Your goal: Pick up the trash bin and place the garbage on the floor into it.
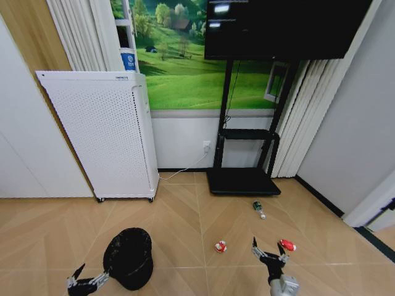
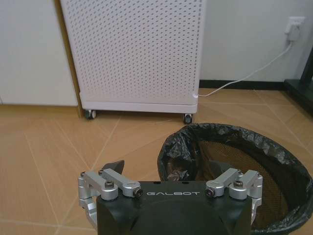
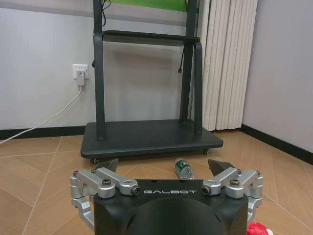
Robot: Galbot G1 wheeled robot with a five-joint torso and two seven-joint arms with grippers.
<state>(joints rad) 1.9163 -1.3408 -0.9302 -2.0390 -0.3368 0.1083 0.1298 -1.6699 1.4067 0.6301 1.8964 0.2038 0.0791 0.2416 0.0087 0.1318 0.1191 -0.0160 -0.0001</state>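
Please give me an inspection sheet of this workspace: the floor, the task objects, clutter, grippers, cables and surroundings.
Surface: wood-pattern floor.
Job's things: trash bin, black-lined, standing near left gripper; green bottle lying near the stand; two red-and-white wads on floor.
Clutter: nothing seen.
Grippers: left gripper open beside bin; right gripper open, holding nothing, next to one wad.
Cables: white cord from cabinet to wall socket.
Surroundings: white perforated cabinet, black screen stand, curtains.
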